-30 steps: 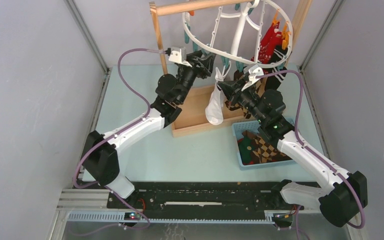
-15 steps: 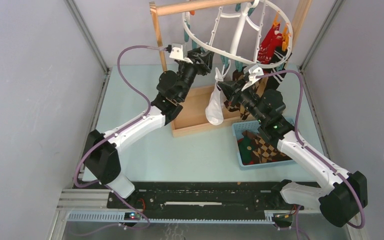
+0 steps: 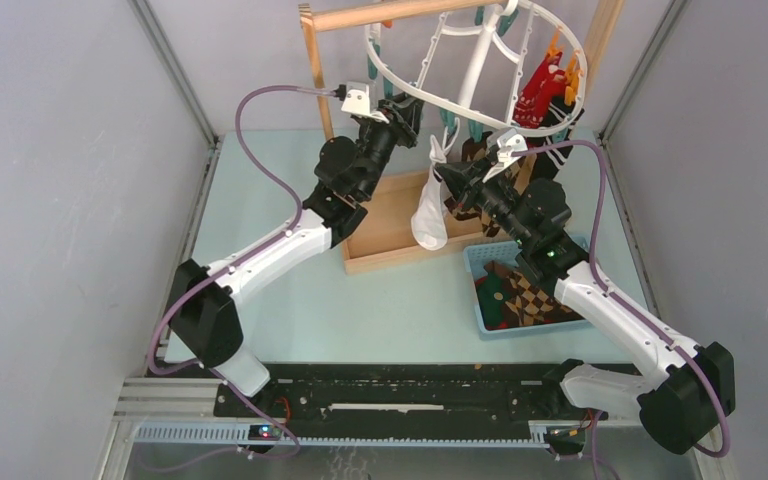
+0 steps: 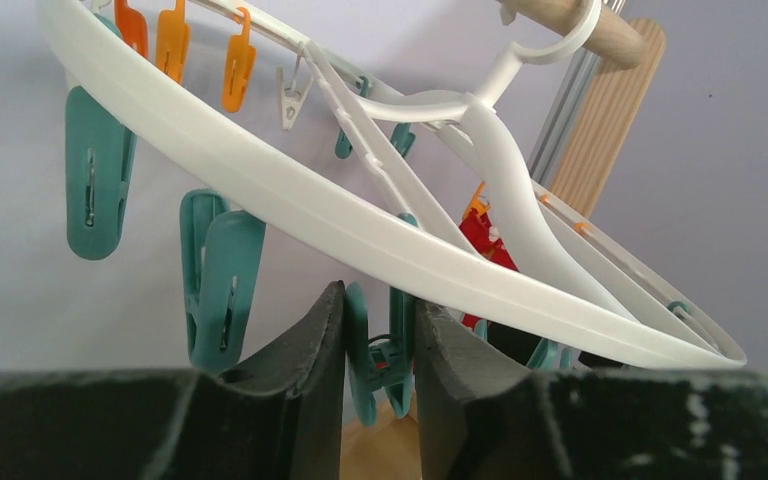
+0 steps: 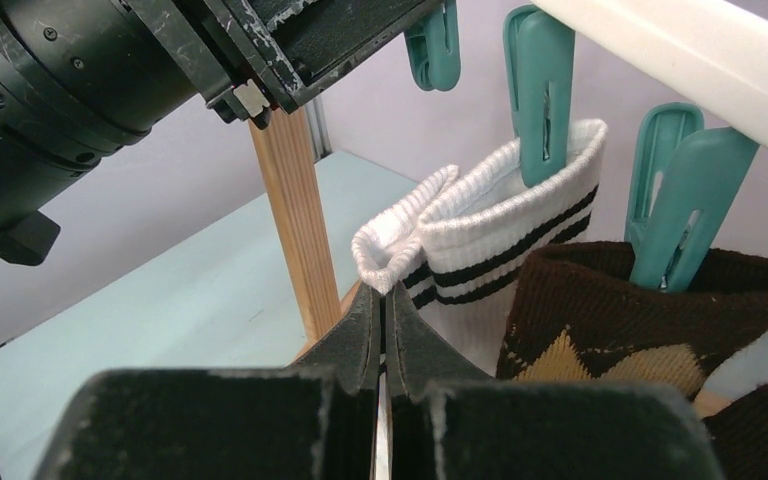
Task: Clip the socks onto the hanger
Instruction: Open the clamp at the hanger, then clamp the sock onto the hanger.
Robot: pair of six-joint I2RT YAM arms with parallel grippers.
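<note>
Grey walls close in the desk. Over the last second the left pincer has risen under the hanger rim and now pinches a teal clip. The right pincer, pressed together on the white sock cuff above its tips, is probably ready to feed it in.
</note>
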